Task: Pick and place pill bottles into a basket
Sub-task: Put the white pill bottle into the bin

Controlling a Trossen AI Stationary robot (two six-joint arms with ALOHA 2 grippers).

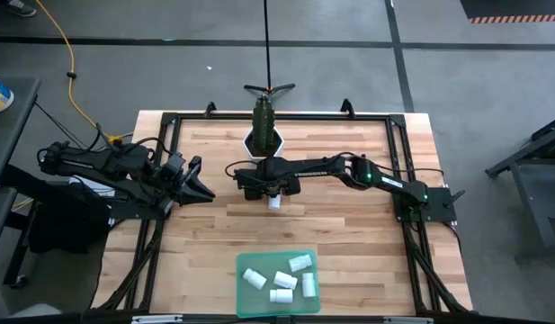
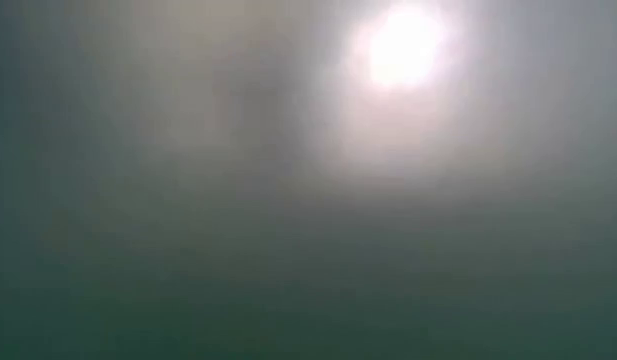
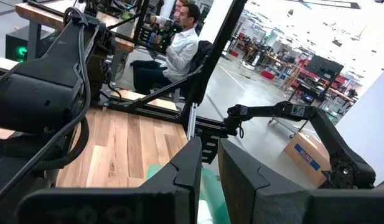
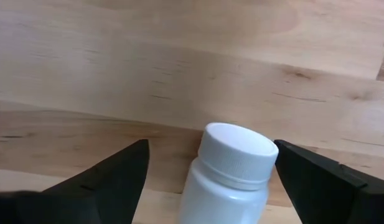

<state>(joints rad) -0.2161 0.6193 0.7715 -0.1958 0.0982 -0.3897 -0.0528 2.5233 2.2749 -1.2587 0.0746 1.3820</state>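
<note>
Pill bottles are mostly sitting in the basket (image 1: 246, 297) already: five white ones are lying in the green tray at the bottom centre of the high view. One last pill bottle (image 1: 275, 202) is lying just below the middle of the frame on the wooden table (image 1: 349, 243), directly under the right gripper (image 1: 274, 193). In the right wrist view that bottle (image 4: 232, 168) is lying on its side between the two dark fingers (image 4: 117, 177), which are standing wide apart and touching nothing, so the grasp is not yet made. Left gripper (image 1: 198, 184) is waiting at the left side of the table with its fingers slightly apart and nothing between them. Judging by this, the task is nearing its end: closing on this bottle and carrying it down to the basket is what remains.
</note>
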